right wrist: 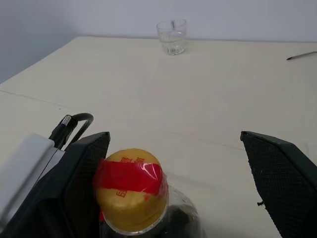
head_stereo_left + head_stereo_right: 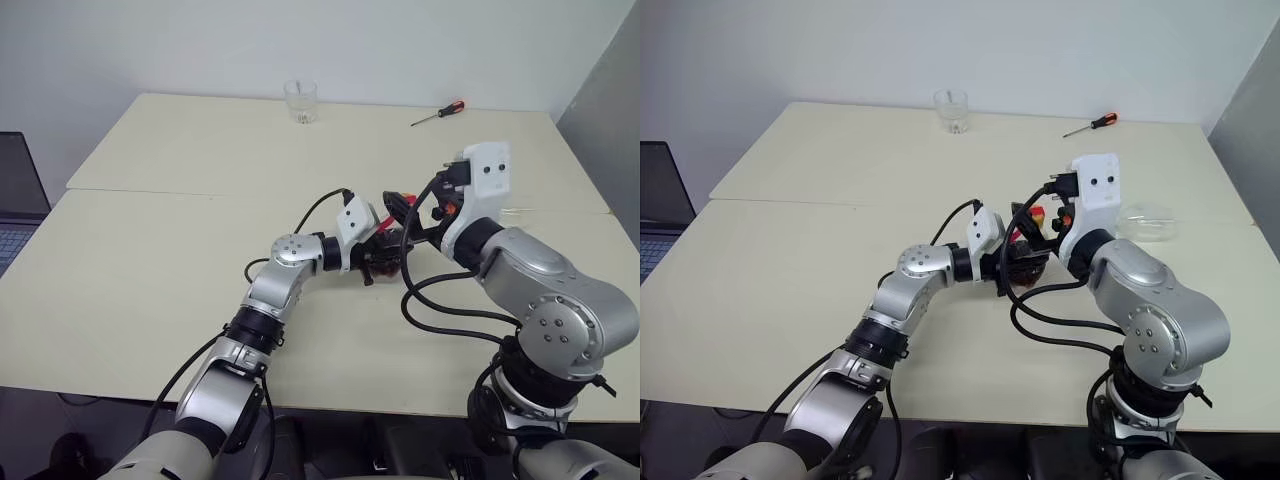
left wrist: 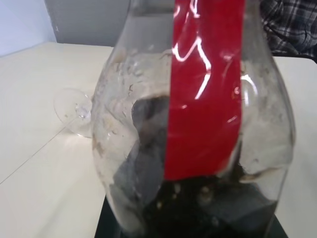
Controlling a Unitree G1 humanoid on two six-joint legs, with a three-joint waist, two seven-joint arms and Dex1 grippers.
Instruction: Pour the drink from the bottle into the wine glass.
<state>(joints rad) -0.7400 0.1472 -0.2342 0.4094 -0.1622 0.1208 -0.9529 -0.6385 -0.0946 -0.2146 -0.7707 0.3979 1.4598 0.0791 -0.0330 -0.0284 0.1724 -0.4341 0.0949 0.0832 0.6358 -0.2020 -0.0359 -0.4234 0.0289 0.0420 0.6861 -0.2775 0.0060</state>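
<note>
The left end effector is clamped tight on the bottle, holding it upright just above the tabletop near the middle. The right end effector stands with its fingers spread wide on either side of the yellow cap, gripping nothing. The cap is on, with a red strip across it, so the step in hand looks to be uncapping.

To do it well, the right fingers should centre over the cap, close squarely on its sides and twist while the left keeps the bottle from turning (its round, slick body could slip). The drink lies low in the bottle, so little risk of spilling yet.

The wine glass lies on its side to the right, well apart from the bottle; it would need standing up before any pouring. A tumbler and a screwdriver sit at the far edge, out of the way.
</note>
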